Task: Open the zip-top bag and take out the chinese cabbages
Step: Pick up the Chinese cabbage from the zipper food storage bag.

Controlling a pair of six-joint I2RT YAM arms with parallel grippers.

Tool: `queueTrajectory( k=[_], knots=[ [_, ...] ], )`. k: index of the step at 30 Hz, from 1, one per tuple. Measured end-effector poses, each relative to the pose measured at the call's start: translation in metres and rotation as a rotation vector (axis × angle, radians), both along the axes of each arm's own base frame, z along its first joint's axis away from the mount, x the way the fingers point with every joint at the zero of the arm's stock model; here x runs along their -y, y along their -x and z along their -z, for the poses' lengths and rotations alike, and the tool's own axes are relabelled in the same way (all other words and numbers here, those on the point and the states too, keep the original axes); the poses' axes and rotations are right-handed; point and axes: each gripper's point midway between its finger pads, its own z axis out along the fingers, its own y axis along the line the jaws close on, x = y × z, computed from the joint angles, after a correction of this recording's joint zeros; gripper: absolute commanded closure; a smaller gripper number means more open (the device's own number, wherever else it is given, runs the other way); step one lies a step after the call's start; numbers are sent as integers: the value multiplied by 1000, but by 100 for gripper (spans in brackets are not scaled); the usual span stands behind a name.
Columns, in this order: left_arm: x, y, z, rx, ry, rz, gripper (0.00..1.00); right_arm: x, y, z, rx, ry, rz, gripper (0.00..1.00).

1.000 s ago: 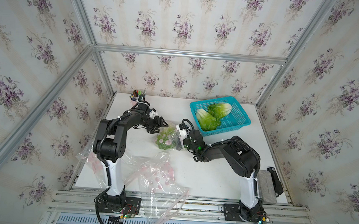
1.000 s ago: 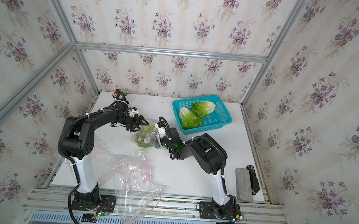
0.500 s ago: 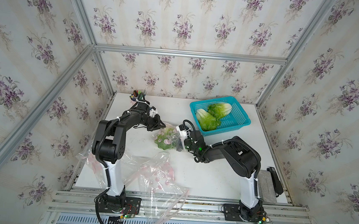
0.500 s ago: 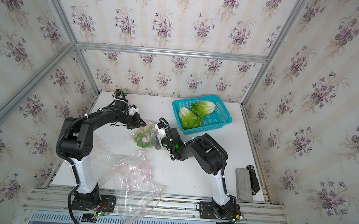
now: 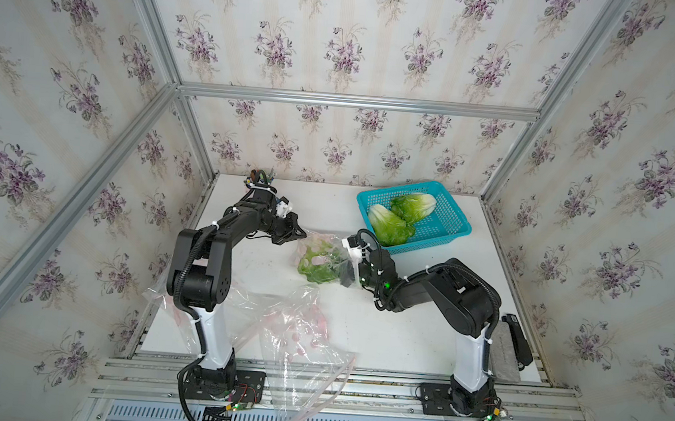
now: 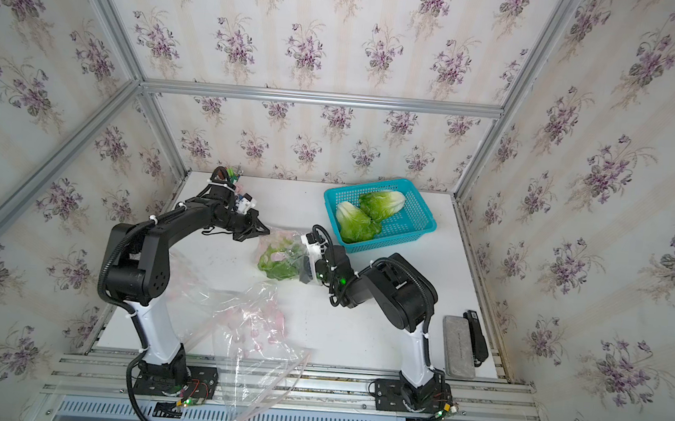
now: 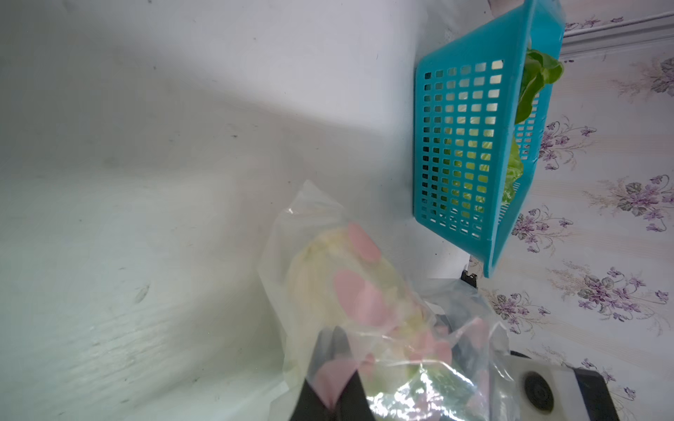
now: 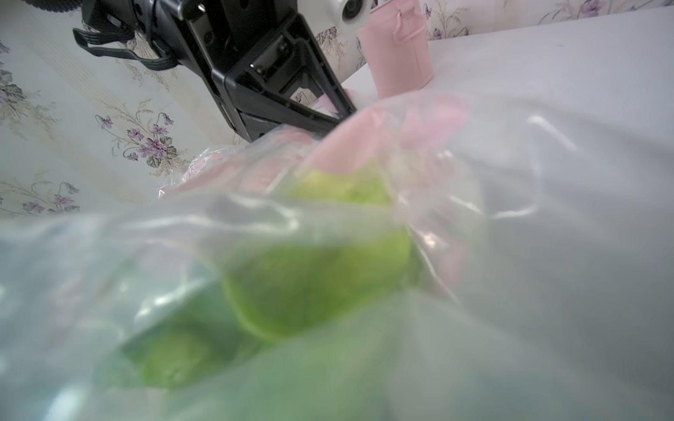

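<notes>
A small clear zip-top bag [image 5: 318, 245] with pink prints lies mid-table, stretched between both arms. One of the chinese cabbages [image 5: 316, 268] shows green inside it; it is also visible in the left wrist view [image 7: 317, 269] and the right wrist view [image 8: 317, 280]. My left gripper [image 5: 303, 237] is shut on the bag's far-left corner, with pink-printed film pinched between the jaws [image 7: 333, 368]. My right gripper [image 5: 343, 268] is at the bag's right end, shut on the film; the bag hides its jaws in the right wrist view. Two more cabbages [image 5: 389, 224] lie in the teal basket [image 5: 450, 207].
Larger empty clear bags [image 5: 303, 342] sprawl over the table's front edge between the arm bases. A grey block [image 5: 505, 351] and a black device lie at the front right. A pink can [image 8: 397, 47] stands at the back left, behind my left arm.
My left gripper, open beside the bag a second ago, has closed on the bag's corner. The bag is pulled slightly tauter. The right arm has moved slightly to the right and up.
</notes>
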Motion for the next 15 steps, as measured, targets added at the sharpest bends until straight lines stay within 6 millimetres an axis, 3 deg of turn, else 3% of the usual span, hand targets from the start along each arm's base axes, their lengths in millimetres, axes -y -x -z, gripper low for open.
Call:
queueTrajectory(
  k=[12,13,14,15],
  knots=[
    [-3,5,-17,20,-37,51,100,36,-2,-24,-21,-118,34,100],
    [-3,6,-18,16,-33,52,95,37,-2,-25,-21,-122,32,100],
    [-3,7,-18,16,-30,56,69,37,-2,-27,-21,-128,31,100],
    [-2,6,-18,18,-26,58,30,38,-2,-28,-22,-130,31,100]
  ],
)
